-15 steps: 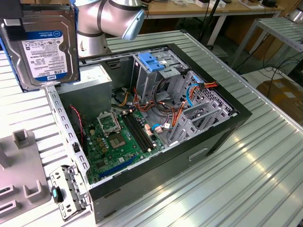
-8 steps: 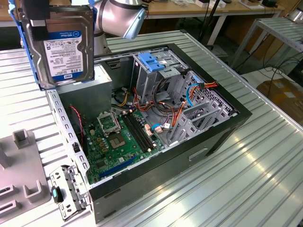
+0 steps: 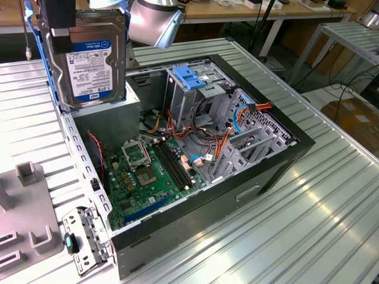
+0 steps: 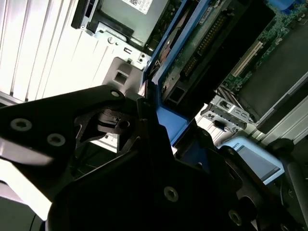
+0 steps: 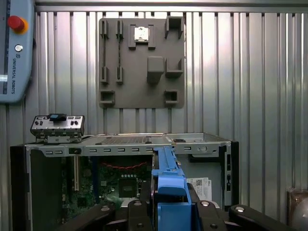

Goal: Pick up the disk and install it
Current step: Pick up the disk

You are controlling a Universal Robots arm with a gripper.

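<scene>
your gripper (image 3: 60, 37) | jaws pinching the disk (image 3: 89, 59) | disk upright, label (image 3: 89, 74) facing the exterior view | hanging above the open case (image 3: 266, 177), near its power supply (image 3: 109, 121)

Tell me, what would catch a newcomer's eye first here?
A hard disk with a white-and-blue label hangs clamped in the robot's fingers, at the exterior view's upper left. Below it lies an open computer case, its green motherboard and orange cables bare.
</scene>
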